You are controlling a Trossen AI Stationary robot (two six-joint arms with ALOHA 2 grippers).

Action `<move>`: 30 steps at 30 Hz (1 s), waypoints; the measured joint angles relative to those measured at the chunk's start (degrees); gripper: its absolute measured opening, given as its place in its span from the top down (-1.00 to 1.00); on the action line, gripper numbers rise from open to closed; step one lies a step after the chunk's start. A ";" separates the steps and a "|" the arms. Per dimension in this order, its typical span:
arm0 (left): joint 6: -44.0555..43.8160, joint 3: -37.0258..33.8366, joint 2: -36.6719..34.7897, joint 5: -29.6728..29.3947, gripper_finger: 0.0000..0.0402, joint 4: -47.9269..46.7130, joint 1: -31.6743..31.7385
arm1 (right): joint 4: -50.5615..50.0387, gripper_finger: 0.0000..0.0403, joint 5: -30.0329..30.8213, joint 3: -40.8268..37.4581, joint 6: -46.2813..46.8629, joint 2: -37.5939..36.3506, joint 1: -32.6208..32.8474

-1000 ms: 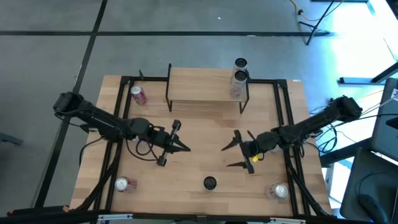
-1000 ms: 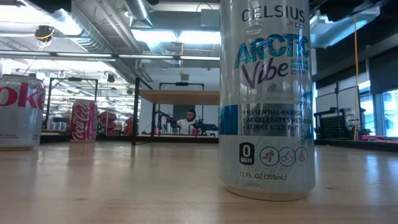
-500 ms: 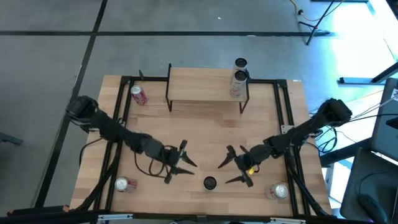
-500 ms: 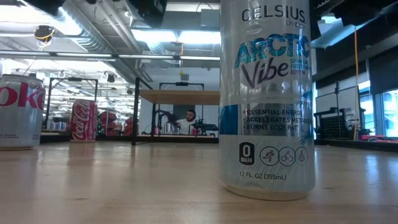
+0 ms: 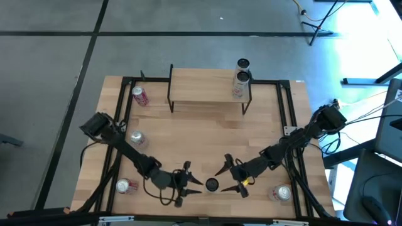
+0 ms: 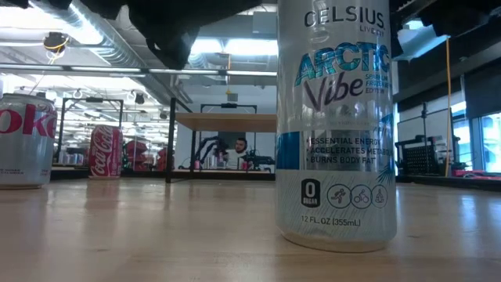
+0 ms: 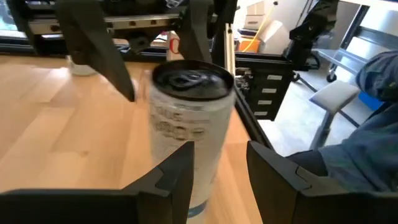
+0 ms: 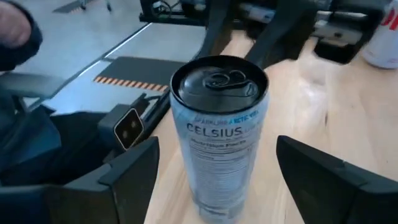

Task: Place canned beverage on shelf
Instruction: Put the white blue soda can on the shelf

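A tall silver Celsius can (image 5: pixel 211 184) stands upright on the table near its near edge; it fills the low view (image 6: pixel 337 125). My left gripper (image 5: pixel 193 183) is open just left of it, and the can (image 7: pixel 186 124) stands just beyond its fingertips. My right gripper (image 5: pixel 226 177) is open just right of it, and the can (image 8: pixel 217 137) stands ahead between its two fingers. The shelf (image 5: pixel 209 85), a light plank on thin black legs, stands at the table's far side. Two silver cans (image 5: pixel 241 78) stand at its right end.
A red Coke can (image 5: pixel 139 95) stands left of the shelf. A silver can (image 5: pixel 136 138) stands at the left, a Diet Coke can (image 5: pixel 125 186) stands at the near left, and another can (image 5: pixel 282 193) is at the near right. A person sits far behind the table (image 6: pixel 235 149).
Both grippers have moved from the middle of the table toward its near edge and in on the Celsius can, the left from the can's left, the right from its right. The left has opened part way; the right stayed open. The can has not moved. The silver can at the left has come into view.
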 joint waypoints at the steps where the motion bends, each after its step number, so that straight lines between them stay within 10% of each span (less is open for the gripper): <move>1: 0.00 0.67 1.05 -0.96 0.31 -0.06 -0.24 | 1.13 -0.53 0.76 0.00 0.86 0.50 0.06; 25: -1.62 6.88 7.87 -8.50 0.32 0.24 0.37 | 11.31 -0.52 2.06 -0.01 4.33 7.94 0.03; 30: -1.51 6.88 6.84 -8.56 0.32 -0.64 -0.03 | 11.20 -0.24 1.18 -0.01 3.01 7.70 -0.06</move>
